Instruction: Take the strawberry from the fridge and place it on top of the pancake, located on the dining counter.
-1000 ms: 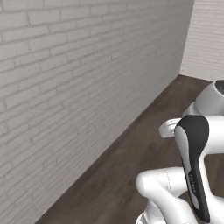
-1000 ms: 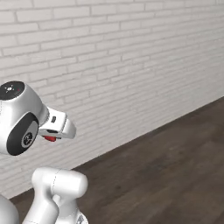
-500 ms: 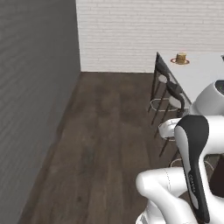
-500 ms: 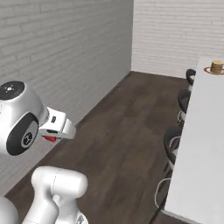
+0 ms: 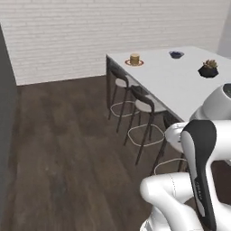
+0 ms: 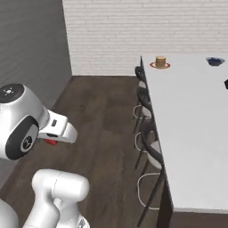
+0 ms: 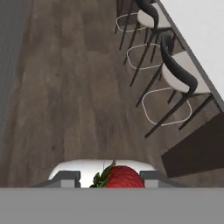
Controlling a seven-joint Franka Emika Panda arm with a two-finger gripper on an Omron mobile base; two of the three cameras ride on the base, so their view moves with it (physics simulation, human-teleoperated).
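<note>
Clamped on the strawberry (image 7: 119,177) between the gripper (image 7: 109,178) fingers, green cap toward the left finger. Well apart from the pancake (image 6: 160,61), far ahead and right, at the far corner of the dining counter (image 6: 191,120). Stools (image 5: 145,106) along the near edge; dark wood floor (image 5: 67,149) between.

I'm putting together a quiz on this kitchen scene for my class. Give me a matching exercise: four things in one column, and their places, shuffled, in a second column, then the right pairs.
Things:
1. strawberry
2. pancake
3. dark-blue bowl
4. stools

Places:
A. on a red plate at the far end of the dining counter
B. lined up on the floor along the counter's side
C. between the fingers of the gripper
D. on the white top, to the right of the pancake in both base views

Pairs: 1-C, 2-A, 3-D, 4-B
</note>
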